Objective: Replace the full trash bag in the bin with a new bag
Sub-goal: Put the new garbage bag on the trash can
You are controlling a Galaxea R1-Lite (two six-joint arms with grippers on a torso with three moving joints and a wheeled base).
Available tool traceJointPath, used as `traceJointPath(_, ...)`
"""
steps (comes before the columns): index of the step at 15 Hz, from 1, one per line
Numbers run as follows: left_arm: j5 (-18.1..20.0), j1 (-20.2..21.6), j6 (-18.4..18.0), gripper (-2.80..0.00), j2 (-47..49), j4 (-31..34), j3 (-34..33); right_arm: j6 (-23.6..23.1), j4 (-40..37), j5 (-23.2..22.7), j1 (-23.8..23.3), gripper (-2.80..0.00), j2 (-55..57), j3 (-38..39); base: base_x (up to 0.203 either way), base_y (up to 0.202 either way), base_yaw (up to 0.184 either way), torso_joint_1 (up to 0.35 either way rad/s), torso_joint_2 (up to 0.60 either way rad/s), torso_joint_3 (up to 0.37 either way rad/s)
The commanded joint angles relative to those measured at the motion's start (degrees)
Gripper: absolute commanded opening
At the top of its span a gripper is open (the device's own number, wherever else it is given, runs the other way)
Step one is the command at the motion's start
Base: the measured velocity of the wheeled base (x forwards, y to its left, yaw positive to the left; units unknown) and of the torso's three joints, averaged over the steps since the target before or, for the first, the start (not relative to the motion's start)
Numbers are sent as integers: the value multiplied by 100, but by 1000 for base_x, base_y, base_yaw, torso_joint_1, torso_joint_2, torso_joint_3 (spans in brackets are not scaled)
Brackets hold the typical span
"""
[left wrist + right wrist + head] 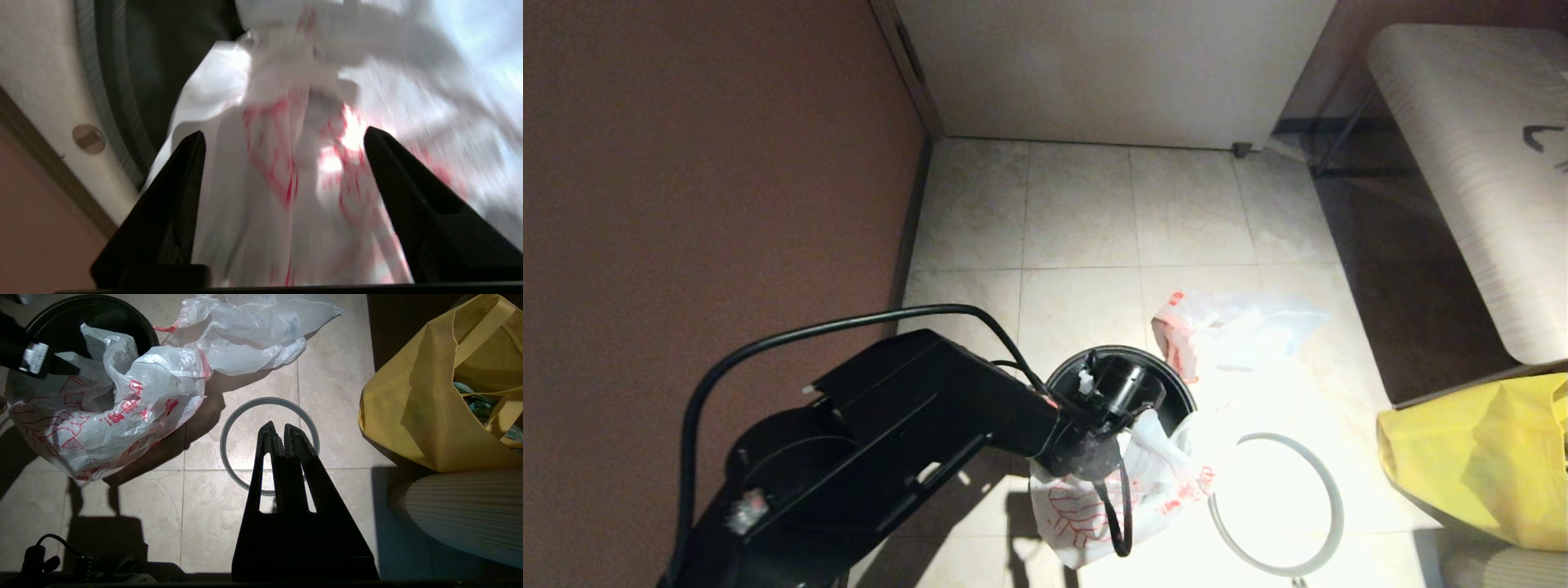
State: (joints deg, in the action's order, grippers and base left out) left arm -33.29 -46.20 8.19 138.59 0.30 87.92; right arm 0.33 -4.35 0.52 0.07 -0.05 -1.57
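On the tiled floor beside the brown wall stands the bin, a round black tub whose mouth is partly covered by the left arm. Draped over its near rim and spilling onto the floor lies a white bag with red print — whether bottles sit inside it cannot be told. The left pincer hangs just over this bag, fingers spread wide with nothing clamped between them; the plastic shows in the gap. A second bag, paler and flatter, lies crumpled on the floor just beyond the bin, touching it or nearly so. The grey hoop rests flat on the tiles, near the printed bag and off the bin. Over the hoop hangs the right pincer, its fingers pressed together and empty. Farther right sits a yellow bag — well apart from the bin.
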Motion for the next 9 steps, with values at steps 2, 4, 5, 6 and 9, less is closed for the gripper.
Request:
traceJointPath(2,14,-298,525,0,-1485,-13,-1145,2,-4,0,1,-280,5,-1,0,0,0,0,0,0)
traceJointPath(4,71,-460,986,0,-2115,-20,-1944,2,-4,0,1,-280,5,-1,0,0,0,0,0,0)
traceJointPath(5,160,-508,1202,-280,-2345,-50,-2375,2,-4,0,1,-280,5,-1,0,0,0,0,0,0)
traceJointPath(6,291,-526,1357,-280,-2506,-188,-2814,2,-4,0,1,-280,5,-1,0,0,0,0,0,0)
traceJointPath(9,1131,-422,1432,-280,-2667,-1670,-4506,2,-4,0,1,-280,5,-1,0,0,0,0,0,0)
